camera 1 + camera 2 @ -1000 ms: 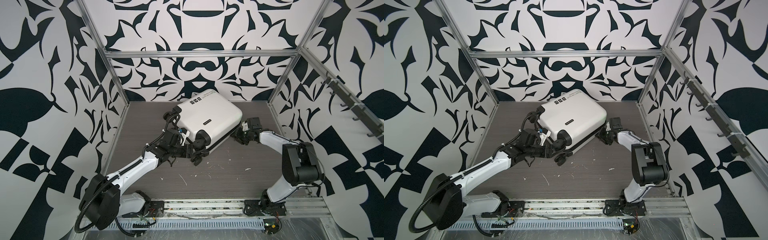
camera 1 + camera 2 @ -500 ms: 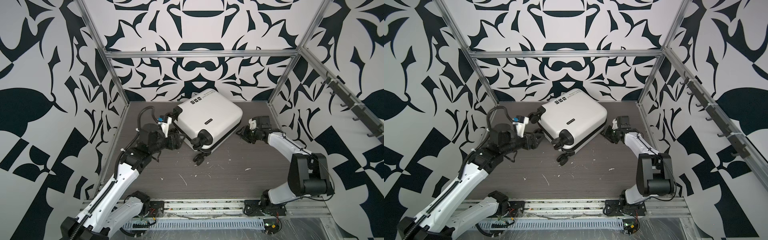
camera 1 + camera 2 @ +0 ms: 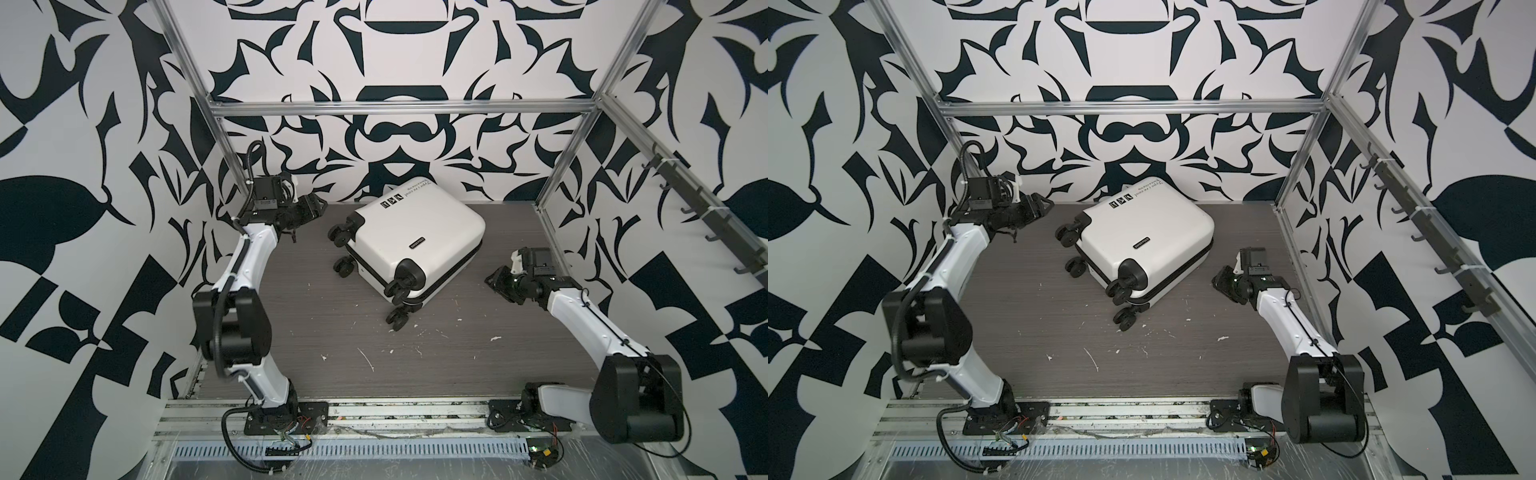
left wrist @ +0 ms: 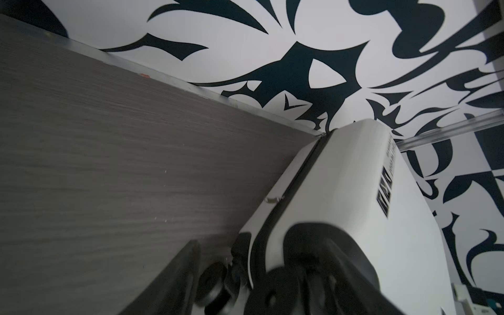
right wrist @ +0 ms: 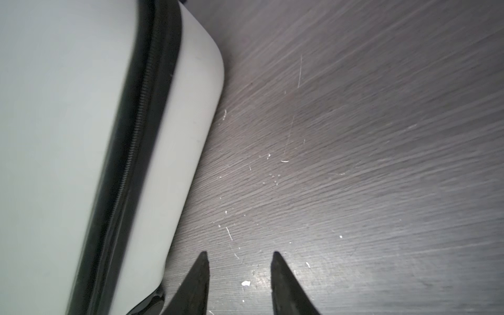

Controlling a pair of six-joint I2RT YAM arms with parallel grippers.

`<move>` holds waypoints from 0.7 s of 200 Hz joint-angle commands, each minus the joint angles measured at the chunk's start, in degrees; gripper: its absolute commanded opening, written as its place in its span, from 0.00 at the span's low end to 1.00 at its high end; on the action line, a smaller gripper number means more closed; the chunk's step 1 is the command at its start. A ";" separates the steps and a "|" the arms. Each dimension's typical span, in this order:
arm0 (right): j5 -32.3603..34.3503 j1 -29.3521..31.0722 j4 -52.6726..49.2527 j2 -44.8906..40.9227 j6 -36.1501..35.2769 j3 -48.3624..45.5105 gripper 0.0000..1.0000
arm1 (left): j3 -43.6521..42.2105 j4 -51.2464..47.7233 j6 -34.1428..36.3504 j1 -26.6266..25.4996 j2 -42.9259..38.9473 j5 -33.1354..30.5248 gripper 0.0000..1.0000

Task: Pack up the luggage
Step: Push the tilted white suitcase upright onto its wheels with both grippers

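**Closed suitcase, both hands clear**

Left hand (image 3: pixel 315 206): fingers spread, empty, touching nothing. It sits at 10 o'clock of the small white hard-shell suitcase (image 3: pixel 415 232), near but apart.

Right hand (image 5: pixel 240 255): fingers partly apart, nothing between them. It is low over the dark wood-grain worktop (image 3: pixel 457 357), at 4 o'clock of the suitcase.

Suitcase: flat on its broad side, shells zipped together, at 12 o'clock of the worktop.

Judged: packing goes on, and the left hand is on its way to the suitcase's back left wheel.
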 commanded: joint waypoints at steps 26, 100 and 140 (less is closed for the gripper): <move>0.73 -0.79 -3.99 9.47 -0.68 7.09 0.38 | 13.38 -5.47 -0.46 -1.43 16.79 11.33 0.62; 0.59 -0.91 2.17 16.27 0.52 14.58 0.29 | 12.21 -7.28 6.66 -6.31 22.45 20.16 0.62; -0.96 -0.98 -7.46 26.84 -1.89 27.75 0.20 | 5.65 -7.38 8.93 -9.32 18.83 20.34 0.61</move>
